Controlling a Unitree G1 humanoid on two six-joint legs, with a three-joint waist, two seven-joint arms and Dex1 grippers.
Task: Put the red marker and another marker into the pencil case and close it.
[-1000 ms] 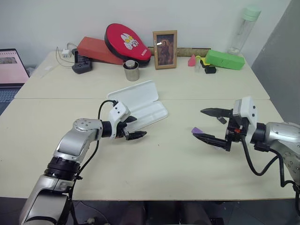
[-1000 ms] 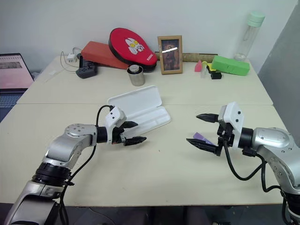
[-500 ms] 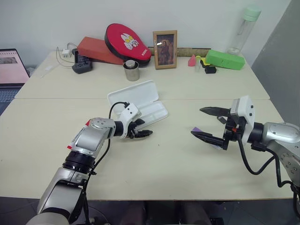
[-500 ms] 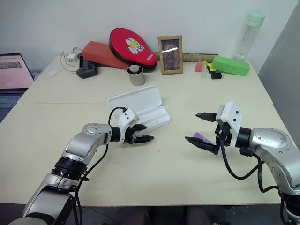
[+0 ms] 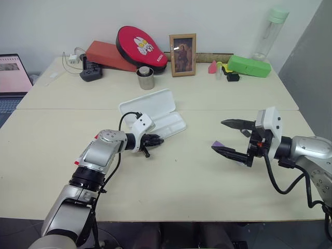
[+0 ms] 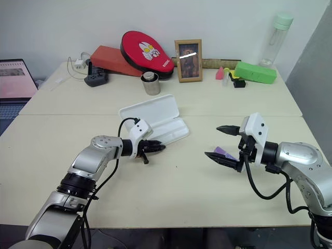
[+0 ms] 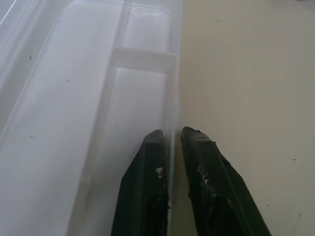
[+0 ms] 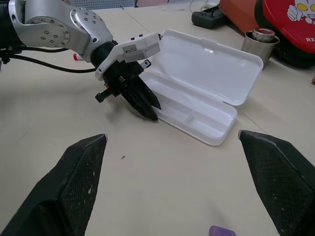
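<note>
The pencil case (image 5: 148,102) lies open in the middle of the table, lid tilted back, tray (image 8: 189,115) towards me. My left gripper (image 5: 157,140) is shut on the tray's near wall; in the left wrist view one finger (image 7: 147,172) is inside the wall and the other outside. A short purple marker (image 5: 217,143) lies on the table to the right, just under my right gripper (image 5: 218,136), which hovers open above it, holding nothing. A red marker end (image 8: 77,57) peeks out behind my left forearm; the rest is hidden.
Along the back of the table stand a steel cup (image 5: 145,78), a framed picture (image 5: 182,54), a red oval pad (image 5: 140,45), a green box (image 5: 249,66) and a tall bottle (image 5: 270,32). A laptop (image 5: 13,75) sits at the far left.
My left gripper moved in to the case's near wall and went from open to shut on it. The right arm has not moved.
</note>
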